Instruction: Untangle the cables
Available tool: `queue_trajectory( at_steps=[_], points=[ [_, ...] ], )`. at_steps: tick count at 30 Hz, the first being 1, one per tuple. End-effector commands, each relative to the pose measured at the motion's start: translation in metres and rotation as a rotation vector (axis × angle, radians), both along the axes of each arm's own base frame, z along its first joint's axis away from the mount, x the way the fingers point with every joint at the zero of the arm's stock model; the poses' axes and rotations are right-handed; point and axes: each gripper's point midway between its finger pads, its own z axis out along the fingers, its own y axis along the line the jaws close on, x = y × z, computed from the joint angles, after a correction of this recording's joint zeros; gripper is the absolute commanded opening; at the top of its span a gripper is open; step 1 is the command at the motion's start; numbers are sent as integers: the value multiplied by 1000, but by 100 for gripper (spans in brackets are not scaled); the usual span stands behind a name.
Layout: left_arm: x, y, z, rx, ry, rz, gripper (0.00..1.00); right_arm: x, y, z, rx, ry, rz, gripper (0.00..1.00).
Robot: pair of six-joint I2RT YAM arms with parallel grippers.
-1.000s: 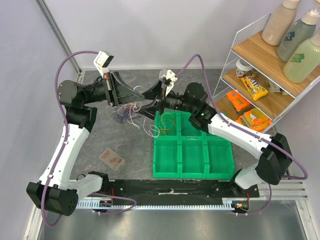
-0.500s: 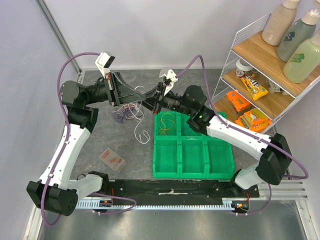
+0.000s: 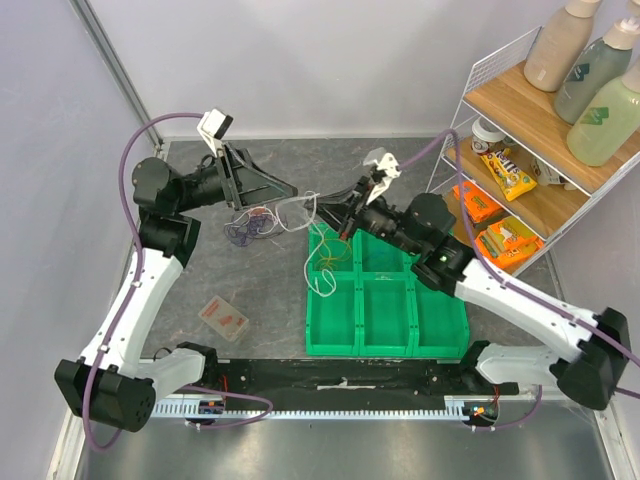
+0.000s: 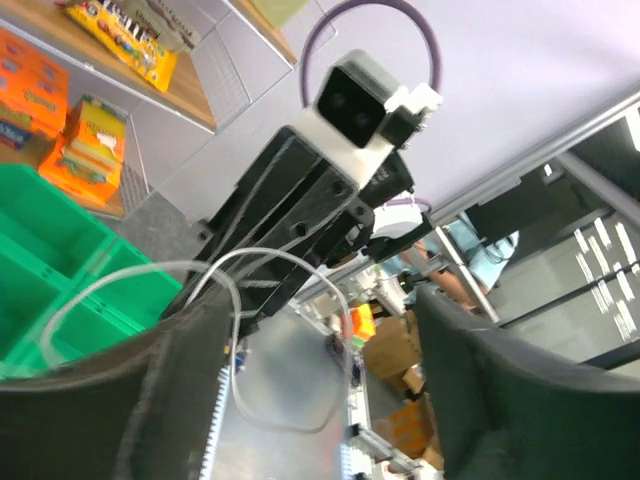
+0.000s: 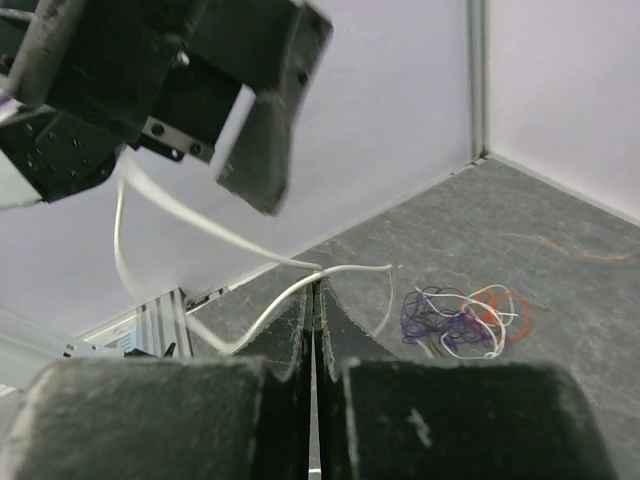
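The cables [image 3: 250,222] lie as a small tangle of purple, white and orange wires on the grey table, also in the right wrist view as the cables [image 5: 460,320] beyond my fingers. One white cable [image 3: 298,208] is out of the tangle. My right gripper [image 3: 345,222] is shut on it, and the right wrist view shows the white cable [image 5: 350,270] pinched at the tips of my right gripper [image 5: 316,285]. My left gripper [image 3: 286,192] stands open just left of it. In the left wrist view the white cable [image 4: 240,340] loops loosely between the fingers of my left gripper [image 4: 320,310].
A green bin [image 3: 440,345] with several compartments sits right of centre; yellow wire [image 3: 330,252] lies in its far-left compartment and a white strand [image 3: 320,282] hangs over its left wall. A small clear box [image 3: 224,318] lies front left. A wire shelf [image 3: 505,170] stands at right.
My left gripper has opened and let go of the white cable. My right gripper has shut on that cable and drawn back to the right, so the two grippers are now apart.
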Motion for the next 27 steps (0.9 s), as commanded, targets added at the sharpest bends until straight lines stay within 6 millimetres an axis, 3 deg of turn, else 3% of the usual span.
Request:
queue_trajectory(
  at_steps=[1, 5, 8, 13, 16, 27],
  points=[
    [2, -2, -10, 9, -19, 14, 90, 3, -34, 25, 42, 2, -145, 0],
    [2, 0, -19, 45, -54, 45, 92, 16, -71, 25, -31, 19, -331, 0],
    [10, 5, -38, 150, -55, 137, 93, 22, -105, 21, -90, 26, -476, 0],
    [39, 33, -80, 396, -76, 397, 95, 33, -170, -8, -262, 50, -762, 0],
    [39, 36, -95, 435, -70, 411, 95, 38, -204, -23, -337, 41, -912, 0],
    [32, 32, -125, 430, -31, 354, 96, 64, -272, -39, -577, -8, -1258, 0]
  ],
)
